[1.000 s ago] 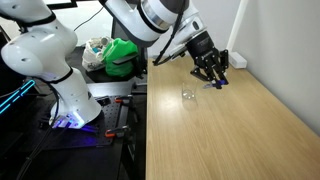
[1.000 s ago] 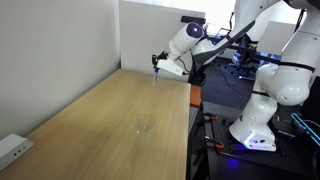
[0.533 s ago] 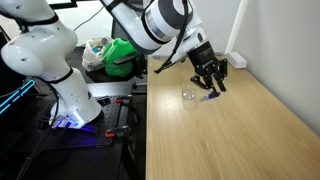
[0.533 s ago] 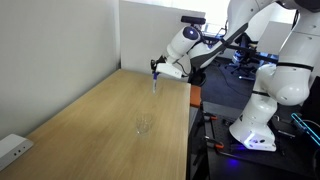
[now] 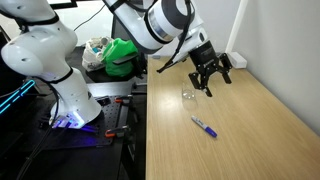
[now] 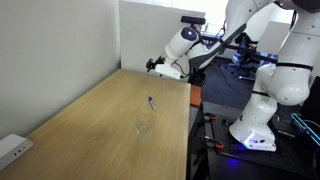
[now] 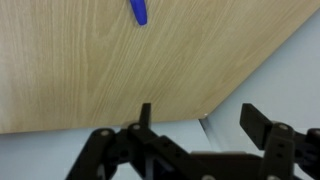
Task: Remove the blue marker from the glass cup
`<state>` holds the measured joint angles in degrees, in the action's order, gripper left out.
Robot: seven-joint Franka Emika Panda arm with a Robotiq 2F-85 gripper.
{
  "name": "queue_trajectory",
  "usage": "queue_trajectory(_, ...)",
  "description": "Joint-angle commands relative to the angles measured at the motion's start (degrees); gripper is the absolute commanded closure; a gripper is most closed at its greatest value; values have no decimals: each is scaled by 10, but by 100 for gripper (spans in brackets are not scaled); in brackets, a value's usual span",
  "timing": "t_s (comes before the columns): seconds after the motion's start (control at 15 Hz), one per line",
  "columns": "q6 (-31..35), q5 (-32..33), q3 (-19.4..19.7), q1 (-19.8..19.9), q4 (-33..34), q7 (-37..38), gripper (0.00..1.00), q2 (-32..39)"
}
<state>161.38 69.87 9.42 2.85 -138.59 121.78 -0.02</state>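
The blue marker (image 5: pixel 204 127) lies flat on the wooden table (image 5: pixel 240 140), apart from everything; it also shows as a short dark stick (image 6: pixel 152 102) and as a blue tip at the top edge of the wrist view (image 7: pixel 139 11). The glass cup (image 5: pixel 188 95) (image 6: pixel 144 126) stands upright and holds nothing, a little way from the marker. My gripper (image 5: pixel 212 78) hangs above the table beyond the cup, open, with nothing between its fingers (image 7: pixel 258 120). In an exterior view it sits near the table's far edge (image 6: pixel 160 66).
A green bag (image 5: pixel 122 55) and clutter lie on the bench beside the table. My white robot arm (image 5: pixel 50 50) stands off the table. A white power strip (image 6: pixel 12 148) rests at the table's near corner. A wall (image 6: pixel 60 50) runs along one side.
The gripper went from shut on the marker to open and came down a little. The marker dropped out and now lies on the table.
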Motion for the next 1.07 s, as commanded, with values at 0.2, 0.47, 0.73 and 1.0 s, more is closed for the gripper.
queue_trajectory(0.2, -74, 45, -46, -37, -8, 27, 0, -53)
queue_trajectory(0.47, -126, 73, -78, -52, -9, 66, 0, -73)
queue_trajectory(0.73, -118, 67, -84, -51, -2, 58, 0, -61)
queue_trajectory(1.0, -118, 68, -84, -51, -2, 58, 0, -61)
